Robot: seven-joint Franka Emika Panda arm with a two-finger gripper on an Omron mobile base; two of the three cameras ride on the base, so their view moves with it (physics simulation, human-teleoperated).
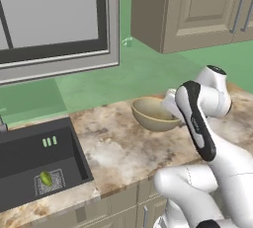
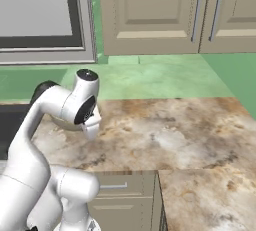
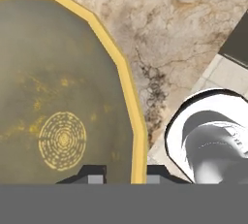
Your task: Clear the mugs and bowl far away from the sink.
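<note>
Here we hold our tool [image 3: 125, 177] straddling the yellow rim of the bowl [image 1: 150, 112], one fingertip inside and one outside, so a pinch on the wall can lift it. Whether the fingers already press the rim we cannot tell. The bowl sits on the counter [image 1: 118, 143], right of the sink [image 1: 29, 158], still near it.

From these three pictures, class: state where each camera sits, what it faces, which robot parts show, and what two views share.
Left base view: behind-left of the arm, facing the bowl, sink and window; arm at lower right.
Right base view: behind-right, facing counter and cabinets; arm at lower left.
Hand view: on the hand, facing down into the bowl; gripper straddles its rim.
Shared: both base views show arm and counter.
</note>
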